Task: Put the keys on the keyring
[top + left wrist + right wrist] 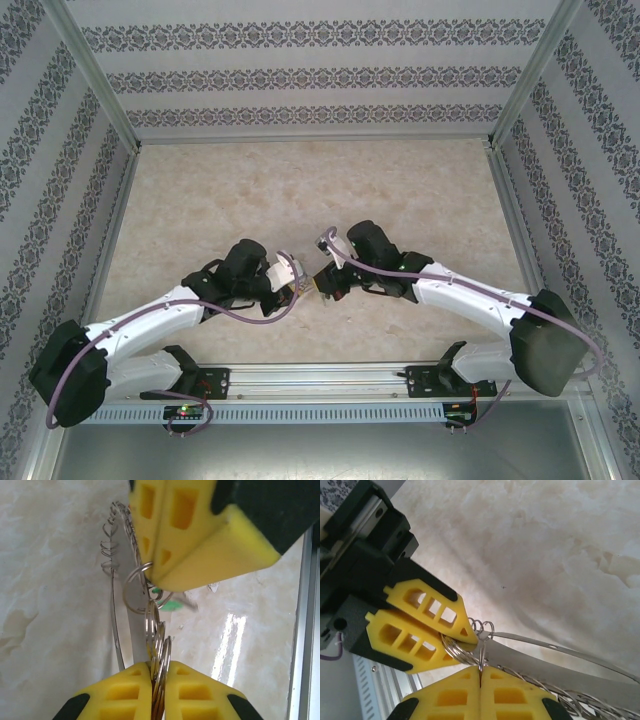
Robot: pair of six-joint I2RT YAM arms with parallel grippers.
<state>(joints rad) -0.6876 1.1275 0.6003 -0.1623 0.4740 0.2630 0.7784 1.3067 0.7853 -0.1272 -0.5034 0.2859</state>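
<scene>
**Reader:** What is in view?

**Describer:** Two pincers meet tip to tip over the near middle of a pale marbled table [300,180].

**Reader:** How do they stand?

**Describer:** The left gripper [159,667] has its yellow fingers [125,690] pressed together on a stack of small silver rings [156,645]. These rings hang from the keyring [116,630], a thin grey hoop held on edge between the two pincers. The right gripper [480,669] is closed too, pinching a thin ring of the same hoop.

**Reader:** And the keys?

**Describer:** One green key [169,605] sits among the rings, just under the right gripper's tips. It is blurred, so I cannot tell whether it is threaded on.
</scene>
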